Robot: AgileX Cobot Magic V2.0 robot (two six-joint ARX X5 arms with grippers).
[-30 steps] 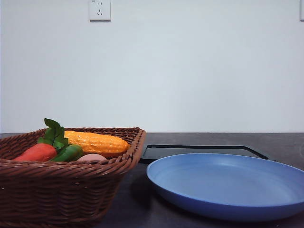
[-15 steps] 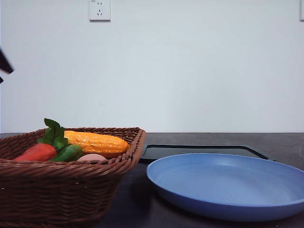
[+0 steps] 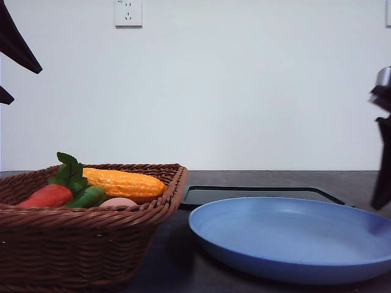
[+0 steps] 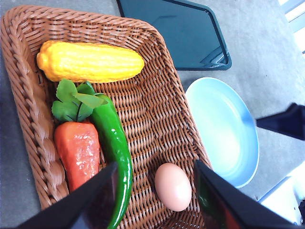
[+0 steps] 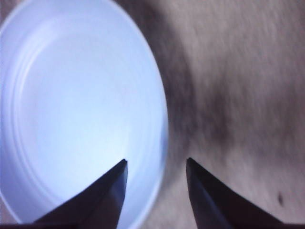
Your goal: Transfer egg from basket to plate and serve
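The pinkish-brown egg (image 4: 173, 186) lies on the floor of the brown wicker basket (image 4: 162, 119), close to the basket's wall on the plate's side. My left gripper (image 4: 155, 164) hangs open high above the basket, with the egg showing between its fingers (image 4: 95, 200). From the front, the egg (image 3: 118, 202) just peeks over the basket (image 3: 79, 244) rim, and the left gripper (image 3: 21, 82) is far up at the left edge. The blue plate (image 3: 293, 238) sits bare to the right. My right gripper (image 5: 155, 191) is open above the plate (image 5: 71, 114) edge, and the right gripper (image 3: 382, 146) stands at the right edge.
An orange-yellow corn cob (image 4: 90, 61), a red-orange carrot (image 4: 78, 150) with green leaves and a long green pepper (image 4: 114, 143) share the basket with the egg. A flat black tray (image 3: 256, 194) lies behind the plate. Dark table surface (image 5: 238, 95) lies beside the plate.
Both arms have come into the front view: the left gripper at the upper left edge, larger than half a second ago, and the right gripper at the right edge. Nothing in the basket moved.
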